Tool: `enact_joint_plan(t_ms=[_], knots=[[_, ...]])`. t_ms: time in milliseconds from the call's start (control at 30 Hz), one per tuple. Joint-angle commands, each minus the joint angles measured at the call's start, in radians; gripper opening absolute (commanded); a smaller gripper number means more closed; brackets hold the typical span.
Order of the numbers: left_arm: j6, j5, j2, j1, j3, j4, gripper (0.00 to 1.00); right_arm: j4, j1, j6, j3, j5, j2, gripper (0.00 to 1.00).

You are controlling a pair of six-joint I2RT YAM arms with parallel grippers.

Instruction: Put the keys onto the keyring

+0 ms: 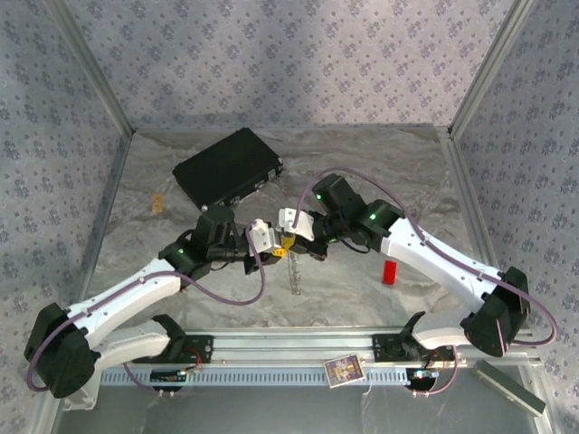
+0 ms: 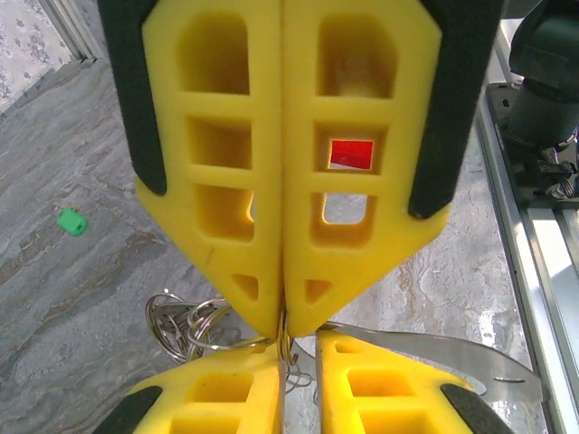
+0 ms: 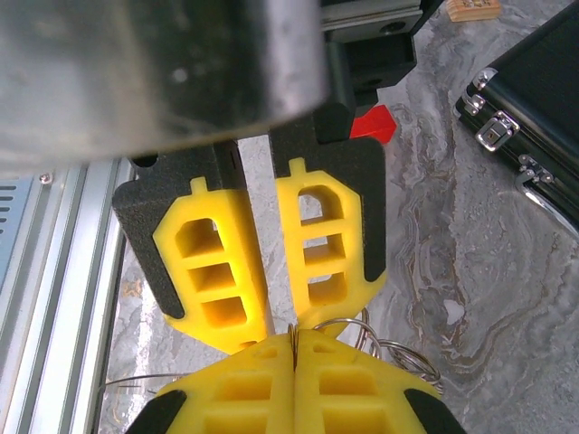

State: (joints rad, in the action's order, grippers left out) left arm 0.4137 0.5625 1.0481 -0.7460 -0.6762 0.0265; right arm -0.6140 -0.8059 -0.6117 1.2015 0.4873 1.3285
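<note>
The keyring, a bunch of thin silver wire loops, hangs between the two grippers above the table's middle. My right gripper is shut on one loop of it, pinching the wire at its yellow fingertips. My left gripper faces it tip to tip, its jaws a narrow gap apart with the loop's wire hanging in that gap. In the top view the left gripper and the right gripper meet. More loops spread out to the right gripper's right. One small green piece lies alone on the table.
A flat black box lies at the back left, its latches close to the right arm. A red block stands under the right arm. A flat silver metal piece sticks out beside the fingers. The aluminium rail runs along the near edge.
</note>
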Motion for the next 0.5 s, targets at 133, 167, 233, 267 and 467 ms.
enact_joint_plan(t_ms=[133,167,233,267,467], knots=[[-0.004,0.064,-0.028,0.002,-0.012,-0.039,0.11,0.008,-0.008,-0.017,0.035,0.035,0.001,0.00],[-0.006,0.068,-0.030,0.002,-0.012,-0.044,0.11,0.008,-0.009,-0.017,0.032,0.037,0.001,0.00],[-0.012,0.077,-0.034,0.002,-0.009,-0.054,0.11,0.008,-0.010,-0.018,0.029,0.033,0.003,0.00],[-0.014,0.082,-0.035,0.003,-0.010,-0.059,0.12,0.009,-0.009,-0.017,0.026,0.031,0.002,0.00],[-0.051,0.108,-0.039,0.002,0.007,-0.121,0.00,0.038,-0.013,-0.009,0.010,0.026,0.000,0.00]])
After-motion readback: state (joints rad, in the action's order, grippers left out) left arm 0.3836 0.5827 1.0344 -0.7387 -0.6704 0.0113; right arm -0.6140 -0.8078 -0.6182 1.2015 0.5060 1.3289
